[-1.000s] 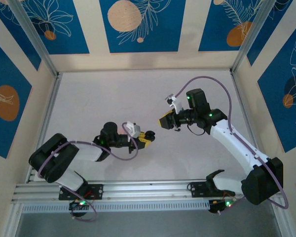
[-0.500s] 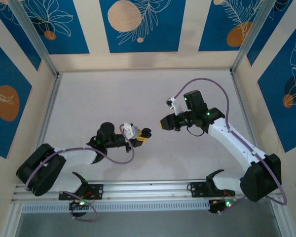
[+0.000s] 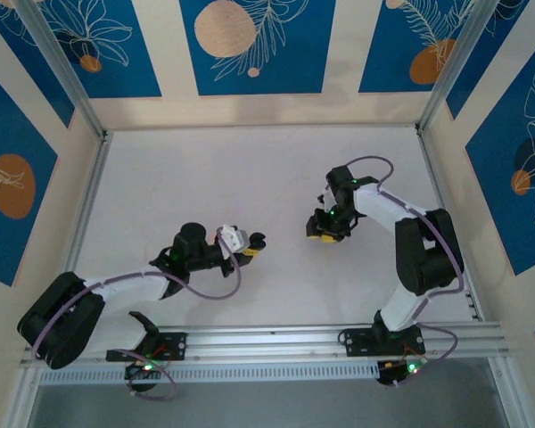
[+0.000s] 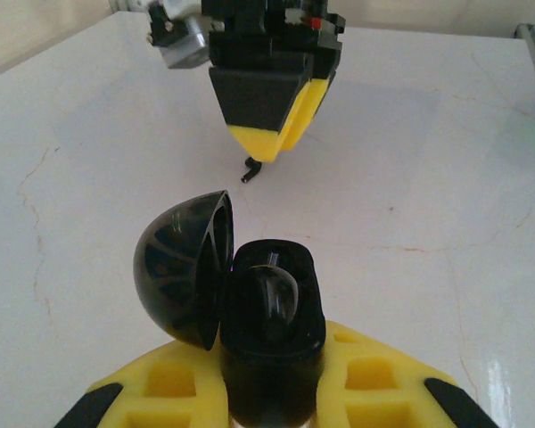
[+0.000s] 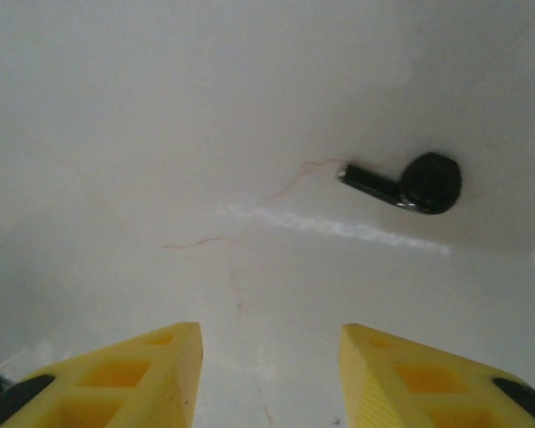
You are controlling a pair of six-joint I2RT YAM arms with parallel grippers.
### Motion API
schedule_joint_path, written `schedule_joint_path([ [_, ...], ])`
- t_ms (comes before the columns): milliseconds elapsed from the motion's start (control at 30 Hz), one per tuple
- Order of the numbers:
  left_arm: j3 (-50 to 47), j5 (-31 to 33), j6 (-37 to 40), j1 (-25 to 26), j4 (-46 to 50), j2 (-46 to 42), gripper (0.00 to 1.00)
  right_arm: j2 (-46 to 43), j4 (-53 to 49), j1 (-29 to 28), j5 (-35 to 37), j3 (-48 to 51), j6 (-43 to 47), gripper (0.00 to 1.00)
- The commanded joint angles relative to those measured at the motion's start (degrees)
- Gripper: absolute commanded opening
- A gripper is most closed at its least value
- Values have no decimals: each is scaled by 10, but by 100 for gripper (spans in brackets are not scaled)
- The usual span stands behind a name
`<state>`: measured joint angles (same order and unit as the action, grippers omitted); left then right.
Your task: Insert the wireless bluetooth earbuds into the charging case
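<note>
While the left gripper [image 4: 269, 392] clamps the case [image 4: 272, 308], the right gripper [image 5: 269, 343] gapes before an earbud [image 5: 403, 185] lying stem-left.

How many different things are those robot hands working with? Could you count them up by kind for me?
Black charging case, lid open, held: 1
Black earbud, lying loose: 1
Grippers, the left gripper and the right gripper: 2
Total: 4
</note>
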<state>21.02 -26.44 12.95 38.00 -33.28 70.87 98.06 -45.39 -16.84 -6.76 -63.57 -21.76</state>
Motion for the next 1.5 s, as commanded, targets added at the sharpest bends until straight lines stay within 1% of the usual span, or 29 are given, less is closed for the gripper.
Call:
schedule_joint_path([
  [0, -7, 11, 19, 0, 22, -17, 17, 27, -21, 12, 25, -25, -14, 45],
  [300, -12, 23, 19, 0, 28, -22, 17, 95, -3, 19, 23, -67, -2, 45],
  [733, -11, 31, 20, 0, 34, -22, 17, 139, 10, 15, 23, -121, 17, 45],
  [833, -11, 31, 20, 0, 36, -21, 17, 148, -2, 11, 40, -128, 20, 44],
  [933, -11, 31, 19, 0, 38, -21, 17, 151, -16, 3, 60, -133, 21, 41],
  [1100, -10, 32, 19, 0, 41, -22, 17, 163, -42, -14, 91, -152, 21, 39],
  [1267, -10, 32, 18, 0, 47, -25, 17, 180, -58, -30, 118, -165, 19, 34],
  [1467, -10, 36, 20, 0, 62, -35, 18, 187, -77, -48, 148, -177, 15, 33],
])
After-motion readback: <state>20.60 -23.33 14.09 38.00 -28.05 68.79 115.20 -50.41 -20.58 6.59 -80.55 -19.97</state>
